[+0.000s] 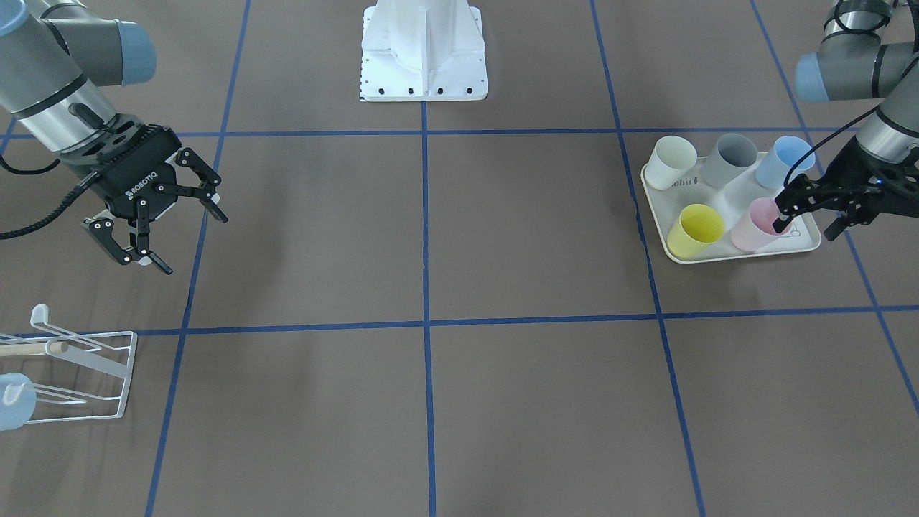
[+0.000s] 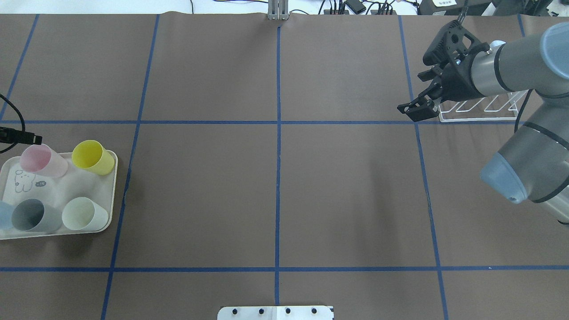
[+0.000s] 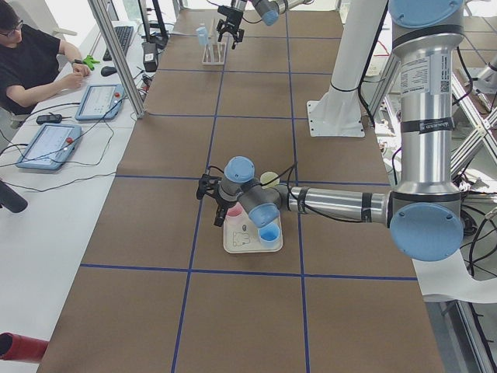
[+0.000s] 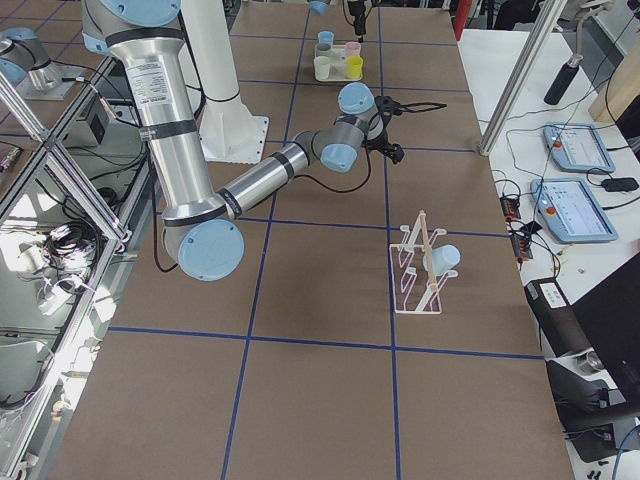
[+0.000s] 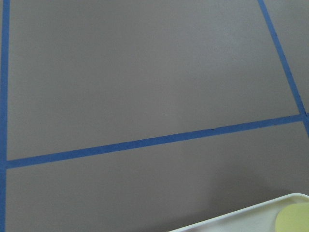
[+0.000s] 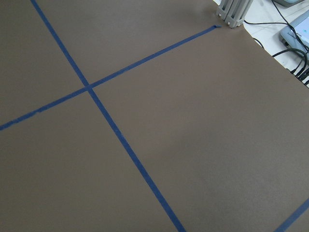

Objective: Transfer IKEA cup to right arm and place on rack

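Several IKEA cups stand on a cream tray (image 1: 747, 254): pink (image 1: 752, 228), yellow (image 1: 693, 230), white (image 1: 670, 162), grey (image 1: 729, 159) and blue (image 1: 782, 161). My left gripper (image 1: 805, 224) is open at the pink cup (image 2: 42, 161). One finger shows over the cup's mouth and the other outside its rim; I cannot tell whether they touch it. My right gripper (image 1: 190, 240) hangs open and empty above the table, near the white wire rack (image 1: 90, 366). One blue cup (image 4: 446, 260) sits on a prong of the rack (image 4: 418, 272).
The robot's white base (image 1: 423, 50) stands at the middle of its table edge. A person sits at a side desk (image 3: 54, 132) with tablets beyond the table's far edge. Blue tape lines cross the brown table (image 2: 275, 186).
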Controlling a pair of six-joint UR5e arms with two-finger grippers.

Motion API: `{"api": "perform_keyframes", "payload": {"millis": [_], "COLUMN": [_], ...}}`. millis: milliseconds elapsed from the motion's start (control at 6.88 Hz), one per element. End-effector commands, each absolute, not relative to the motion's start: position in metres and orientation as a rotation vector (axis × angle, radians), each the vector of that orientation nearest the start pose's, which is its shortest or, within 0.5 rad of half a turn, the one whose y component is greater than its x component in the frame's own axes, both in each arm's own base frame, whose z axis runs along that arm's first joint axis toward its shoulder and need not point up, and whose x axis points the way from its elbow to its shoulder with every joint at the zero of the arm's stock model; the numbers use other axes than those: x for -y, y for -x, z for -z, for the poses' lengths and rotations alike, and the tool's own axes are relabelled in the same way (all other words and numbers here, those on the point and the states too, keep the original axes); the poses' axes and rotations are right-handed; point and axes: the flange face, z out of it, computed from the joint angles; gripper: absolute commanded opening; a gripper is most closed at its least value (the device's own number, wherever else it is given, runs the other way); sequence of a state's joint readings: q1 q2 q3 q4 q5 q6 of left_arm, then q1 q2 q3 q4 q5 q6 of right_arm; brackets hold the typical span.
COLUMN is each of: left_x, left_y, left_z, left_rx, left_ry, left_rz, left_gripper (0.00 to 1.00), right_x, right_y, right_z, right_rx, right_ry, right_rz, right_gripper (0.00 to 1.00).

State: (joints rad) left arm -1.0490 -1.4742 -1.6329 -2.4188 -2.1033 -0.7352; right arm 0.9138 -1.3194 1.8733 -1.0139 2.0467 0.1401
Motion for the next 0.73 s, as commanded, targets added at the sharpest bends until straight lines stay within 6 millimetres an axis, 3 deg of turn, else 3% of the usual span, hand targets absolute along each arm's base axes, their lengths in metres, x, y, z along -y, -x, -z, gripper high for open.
{"api": "perform_keyframes", "payload": {"millis": [0, 436, 581], "left_x": [0.441, 0.428, 0.426], "left_y": [-0.179, -0.170, -0.168], "left_z": [-0.602, -0.597, -0.597], "left_rx": [-0.836, -0.846, -0.846], "left_ry": [-0.330, -0.326, -0.327], "left_rz": [-0.028, -0.036, -0.033], "left_gripper": [0.81, 0.35, 0.25], "right_x": [0.497, 0.494, 0.494], "right_y": [0.279, 0.284, 0.286], "right_z": [-0.321, -0.323, -0.324], "right_rx": [0.835, 0.838, 0.834], "right_ry": [-0.847, -0.841, -0.841], "right_rz": [0.725, 0.733, 0.735], "right_gripper": [1.00, 1.00, 1.00]}}
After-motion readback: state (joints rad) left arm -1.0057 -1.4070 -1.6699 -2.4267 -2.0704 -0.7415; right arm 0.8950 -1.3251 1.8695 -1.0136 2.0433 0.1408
